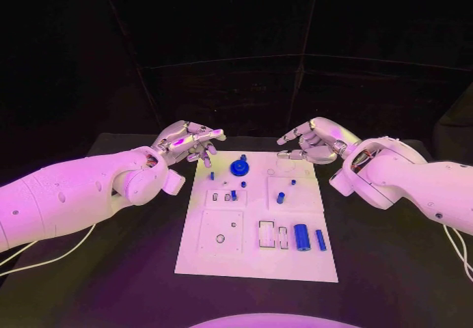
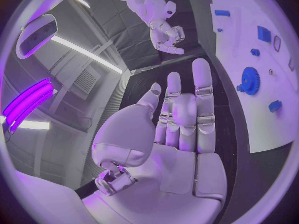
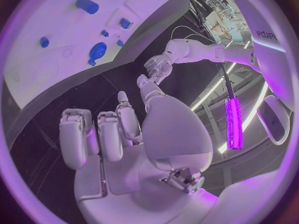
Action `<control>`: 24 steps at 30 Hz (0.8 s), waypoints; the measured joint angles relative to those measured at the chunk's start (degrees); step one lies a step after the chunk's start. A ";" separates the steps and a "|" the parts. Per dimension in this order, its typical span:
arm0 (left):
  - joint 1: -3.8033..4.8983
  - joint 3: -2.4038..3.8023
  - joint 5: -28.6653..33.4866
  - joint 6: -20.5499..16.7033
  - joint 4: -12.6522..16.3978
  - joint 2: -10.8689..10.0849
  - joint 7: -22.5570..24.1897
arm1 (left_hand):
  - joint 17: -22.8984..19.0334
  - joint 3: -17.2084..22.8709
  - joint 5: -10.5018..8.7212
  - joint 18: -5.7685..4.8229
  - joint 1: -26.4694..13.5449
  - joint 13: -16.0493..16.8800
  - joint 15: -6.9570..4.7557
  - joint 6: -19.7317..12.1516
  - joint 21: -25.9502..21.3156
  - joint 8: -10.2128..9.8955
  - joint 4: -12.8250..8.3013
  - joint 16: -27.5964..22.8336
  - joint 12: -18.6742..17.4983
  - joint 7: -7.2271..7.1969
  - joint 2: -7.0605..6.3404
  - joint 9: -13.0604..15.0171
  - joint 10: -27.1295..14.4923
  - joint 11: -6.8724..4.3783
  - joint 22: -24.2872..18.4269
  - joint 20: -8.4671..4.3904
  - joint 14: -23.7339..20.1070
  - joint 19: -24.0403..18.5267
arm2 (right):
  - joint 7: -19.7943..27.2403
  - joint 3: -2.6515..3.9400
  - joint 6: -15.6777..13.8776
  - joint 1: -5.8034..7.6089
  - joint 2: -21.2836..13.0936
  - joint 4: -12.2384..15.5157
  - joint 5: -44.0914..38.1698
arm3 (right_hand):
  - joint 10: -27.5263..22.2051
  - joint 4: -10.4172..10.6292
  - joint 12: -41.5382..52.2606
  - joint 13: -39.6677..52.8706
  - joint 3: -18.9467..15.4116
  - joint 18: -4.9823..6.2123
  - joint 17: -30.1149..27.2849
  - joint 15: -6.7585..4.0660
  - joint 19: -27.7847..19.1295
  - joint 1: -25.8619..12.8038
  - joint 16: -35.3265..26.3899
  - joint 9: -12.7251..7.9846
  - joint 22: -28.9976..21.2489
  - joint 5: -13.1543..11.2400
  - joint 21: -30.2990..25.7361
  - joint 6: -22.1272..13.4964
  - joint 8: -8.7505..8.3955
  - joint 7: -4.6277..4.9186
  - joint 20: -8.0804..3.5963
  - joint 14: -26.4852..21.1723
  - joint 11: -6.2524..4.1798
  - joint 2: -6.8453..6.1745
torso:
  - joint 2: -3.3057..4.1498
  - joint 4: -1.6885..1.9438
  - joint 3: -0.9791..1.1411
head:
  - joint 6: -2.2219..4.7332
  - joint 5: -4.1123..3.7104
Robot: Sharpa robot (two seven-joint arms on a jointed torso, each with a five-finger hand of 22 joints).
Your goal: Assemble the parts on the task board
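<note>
Both hands, left hand and right hand, hold nothing, fingers apart, so a clumsy reach could knock the blue gear across the task board.

Dark lettering on the white torso, too distorted to read

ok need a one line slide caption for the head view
Both hands, left hand and right hand, hover open at the far end of the white task board, blue parts such as the gear untouched.
</note>
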 measured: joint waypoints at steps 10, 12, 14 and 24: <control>3.49 -0.01 -19.85 11.11 0.43 2.46 -27.73 | 14.61 -9.98 -0.60 -3.23 -3.20 18.18 -0.70 -3.07 29.39 7.45 10.67 21.54 19.37 -1.03 -0.43 4.41 -7.39 -0.47 33.95 -1.29 0.05 4.67 | -0.04 0.02 1.06 0.67 -2.39 -0.54 2.61 | 0.00 0.00 0.00 0.00 0.00 0.00 0.00 0.00 0.00 0.33 -0.25 -0.01 0.00 0.16 0.00 0.00 0.22 0.00 0.00 0.00 0.00 0.33 | -1.04 -0.12 0.62 | -0.60 0.47; 3.88 -0.02 -22.76 12.82 0.37 3.43 -32.07 | 14.61 -11.34 -0.60 -3.23 -2.19 24.35 -0.73 -3.26 31.29 9.97 11.72 21.59 25.47 -1.10 -0.15 5.79 -7.68 -0.73 36.43 -1.29 0.12 4.67 | -0.10 0.02 1.22 0.72 -2.42 -0.61 2.78 | -0.21 0.00 0.00 0.00 0.00 0.00 0.00 0.00 0.00 0.33 -0.25 -0.01 0.00 0.29 0.00 0.00 0.22 0.00 0.00 0.00 -0.21 0.33 | -1.19 -0.12 0.70 | -0.68 0.55; 4.25 -0.02 -25.73 14.47 0.04 4.73 -36.51 | 14.61 -12.83 -0.60 -3.23 -1.63 31.16 -1.12 -3.83 32.90 13.36 13.21 22.08 32.27 -1.67 -0.04 7.93 -7.07 -1.34 38.57 -1.29 0.07 4.67 | -0.22 0.02 1.41 0.74 -2.42 -0.75 2.94 | -0.21 0.00 0.00 0.00 0.00 0.00 -0.01 0.00 0.00 0.33 -0.31 -0.01 0.00 0.32 0.00 0.00 0.22 0.00 0.00 0.00 -0.21 0.33 | -1.25 -0.12 0.73 | -0.69 0.59; 5.06 -0.11 -35.05 18.20 -2.49 10.13 -49.95 | 14.60 -18.38 -0.60 -4.11 -0.38 39.03 -1.65 -7.58 36.10 21.97 18.76 22.65 40.33 -2.74 -0.71 14.40 -7.30 -2.15 43.00 -1.70 0.02 4.66 | -1.15 0.02 2.27 0.77 -2.29 -1.44 2.99 | -0.21 0.00 0.00 0.00 0.00 0.00 -0.01 0.00 0.00 0.33 -0.67 -0.01 0.00 0.33 -0.44 0.20 0.22 -0.20 0.00 0.00 -0.21 0.33 | -1.32 -0.17 0.75 | -0.87 0.92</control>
